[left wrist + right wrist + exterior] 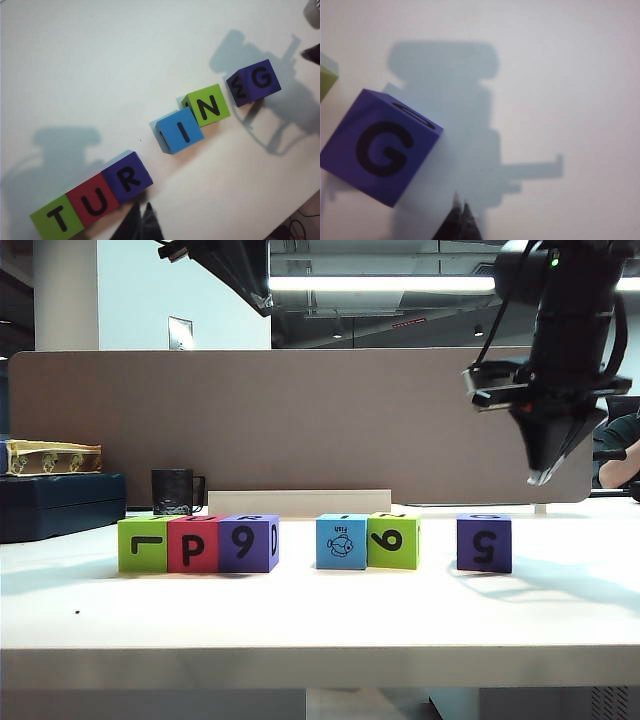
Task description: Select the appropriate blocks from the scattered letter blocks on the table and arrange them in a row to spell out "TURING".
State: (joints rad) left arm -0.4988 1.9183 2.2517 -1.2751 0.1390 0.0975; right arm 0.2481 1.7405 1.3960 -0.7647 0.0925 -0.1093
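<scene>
The white counter (300, 615) carries everything, with a brown partition panel (300, 420) standing behind it and a black mug (173, 491) near the back edge, out of the way of the work.

On the counter the six letter blocks sit in a rough row, their top faces reading T, U, R, I, N, G in the left wrist view. Three are pressed together: the lime green T block (56, 220), the red U block (94, 202) and the purple R block (128, 177). A gap follows, then the light blue I block (181, 131) and the lime green N block (207, 106), touching each other. The purple G block (255, 81) stands apart from the N, and sits turned slightly askew in the right wrist view. The order seems right, so what probably remains is closing the gaps and squaring the G.

The right tool (540, 475) hangs above the counter, up and to the right of the G block, its fingers together on nothing; in its own view the tips (460, 220) meet in a point just beside the G block (377, 147). The left tool (140, 225) is likewise shut and empty, hovering near the T-U-R group, high up, its fingers showing at the top of the exterior view.
</scene>
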